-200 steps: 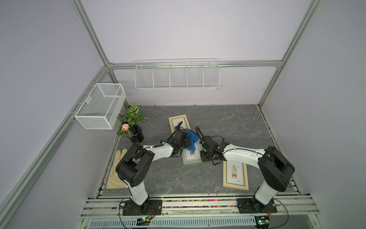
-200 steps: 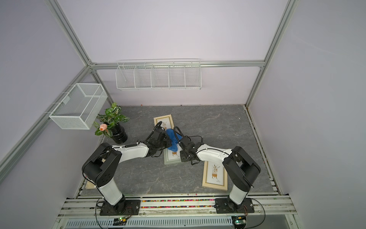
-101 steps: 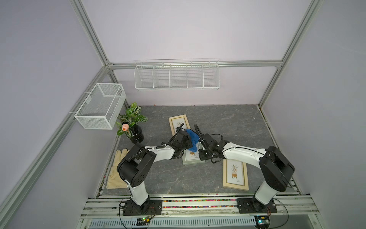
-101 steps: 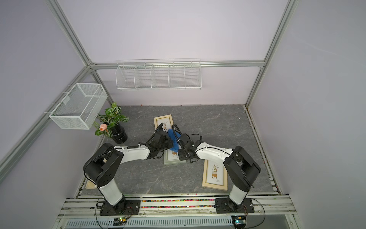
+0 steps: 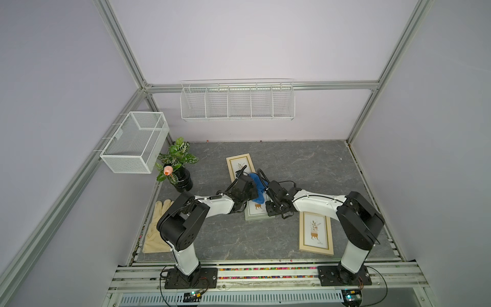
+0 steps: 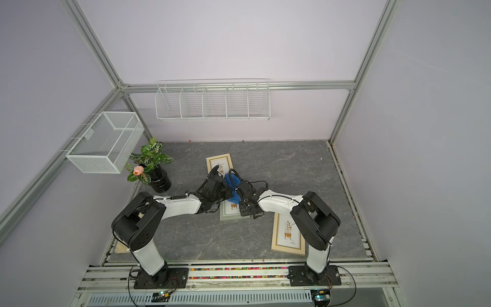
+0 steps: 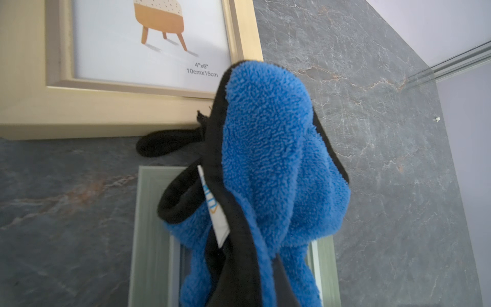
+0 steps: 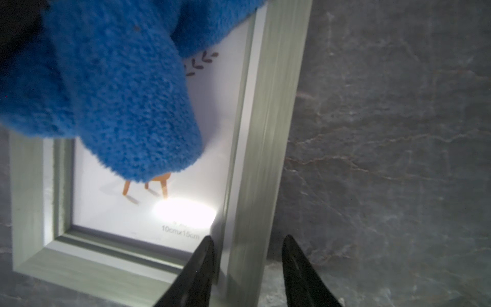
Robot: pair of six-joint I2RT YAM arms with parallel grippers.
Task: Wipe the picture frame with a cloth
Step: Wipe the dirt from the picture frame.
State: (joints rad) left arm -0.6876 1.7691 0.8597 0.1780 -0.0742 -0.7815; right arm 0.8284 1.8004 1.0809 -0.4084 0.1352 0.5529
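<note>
You have bare worktop (image 5: 305,164) at far right and near centre. Plant (image 5: 177,166) and glove (image 5: 155,231) block the left edge. A gold frame (image 5: 316,234) lies near right. Left arm (image 5: 212,207), right arm (image 5: 316,203) and hanging cloth (image 5: 257,182) crowd the grey frame (image 5: 256,214).

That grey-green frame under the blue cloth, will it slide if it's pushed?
Probably: the grey-green frame lies flat on the smooth table, so it could skid. It looks rigid, so it should move whole. The right gripper, jaws open, straddles its side rail, likely bracing it.
</note>
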